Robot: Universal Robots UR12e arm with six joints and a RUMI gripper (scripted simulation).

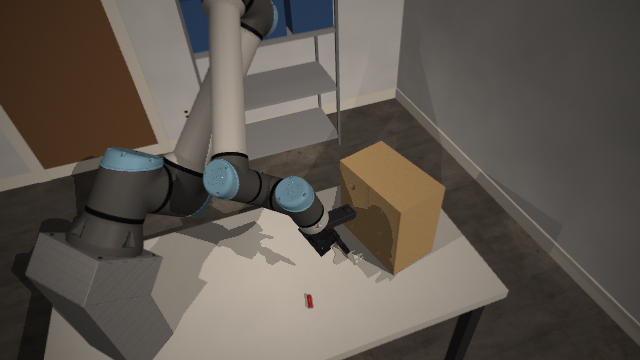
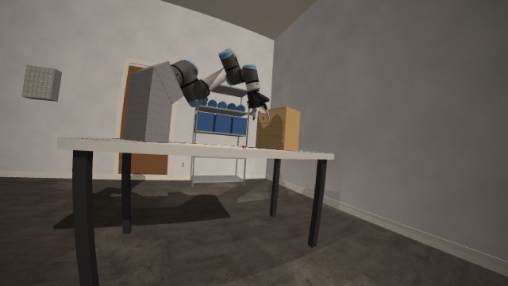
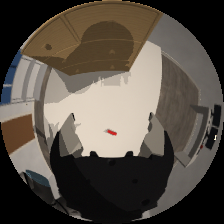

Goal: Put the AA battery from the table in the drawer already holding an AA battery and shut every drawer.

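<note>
A red AA battery (image 1: 309,301) (image 2: 244,147) (image 3: 111,132) lies on the table top (image 1: 240,310) in front of the chest. The wooden chest of drawers (image 1: 420,220) (image 2: 291,129) (image 3: 95,30) stands upright at the table's right rear. Its drawers look shut, and the arm's shadow falls on their fronts. What is inside them is hidden. My gripper (image 2: 261,117) (image 3: 111,113) is open and empty. It hangs above the table beside the chest's drawer side, higher than the battery. In the wrist view the battery shows between the two fingers, well below them.
The arm's grey pedestal (image 1: 95,295) (image 2: 147,105) stands at the left of the table. A shelf rack (image 1: 295,85) (image 2: 222,133) with blue bins stands on the floor behind the table. A grey wall (image 1: 525,100) rises beyond the chest at the right.
</note>
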